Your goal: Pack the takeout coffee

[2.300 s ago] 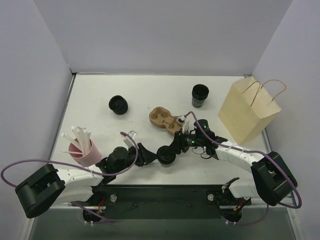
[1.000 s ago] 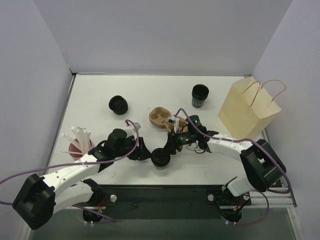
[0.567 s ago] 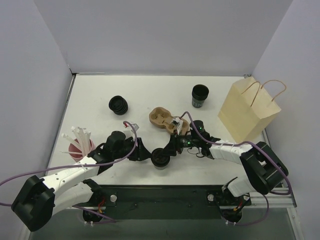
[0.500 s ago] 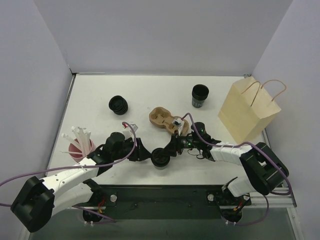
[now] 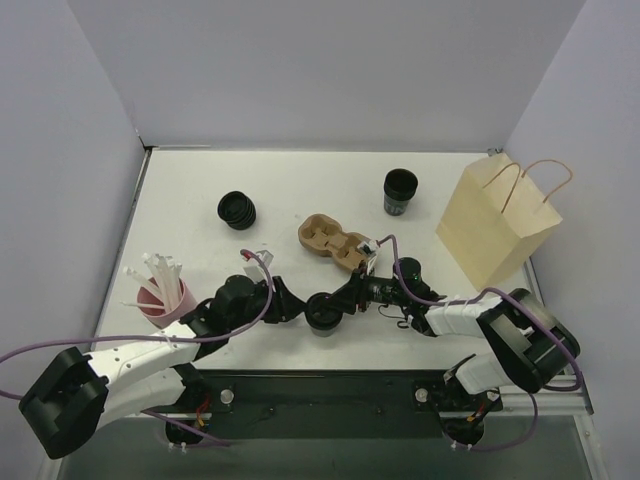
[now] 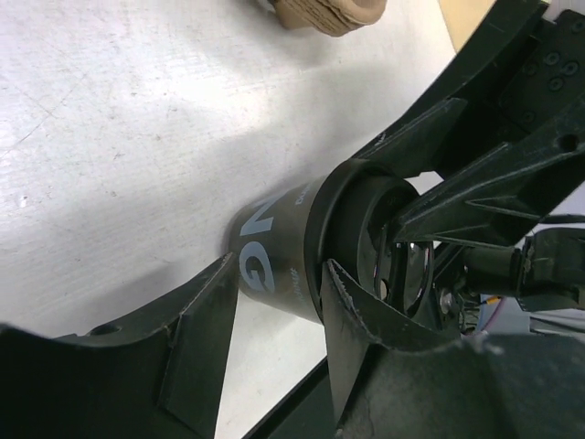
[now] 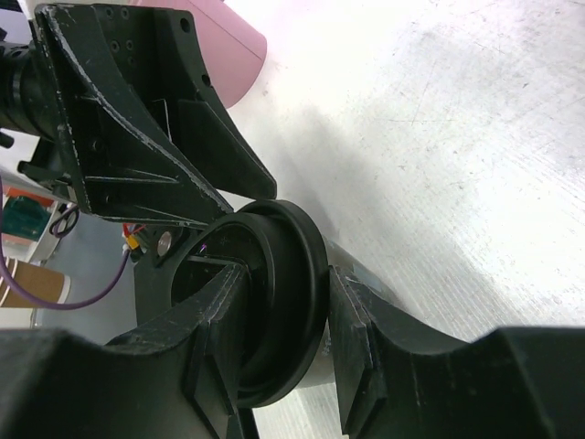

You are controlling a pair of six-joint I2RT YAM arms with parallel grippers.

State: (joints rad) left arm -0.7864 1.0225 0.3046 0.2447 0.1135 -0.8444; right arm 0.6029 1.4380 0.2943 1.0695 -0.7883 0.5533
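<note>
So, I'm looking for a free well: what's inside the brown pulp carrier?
The wells of the carrier that show look empty. The right arm's wrist covers its near right end, so that part can't be checked.

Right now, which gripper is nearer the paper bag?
Right. The right gripper is at the takeout coffee, on the side toward the paper bag; the left gripper is on its opposite side.

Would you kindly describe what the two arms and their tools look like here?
The left arm and right arm have white link shells, black joints and big black blocky elbow housings. A purple cable loops along each. The left tool and right tool are matte black, with flat, wedge-shaped fingers stiffened by ribs.
</note>
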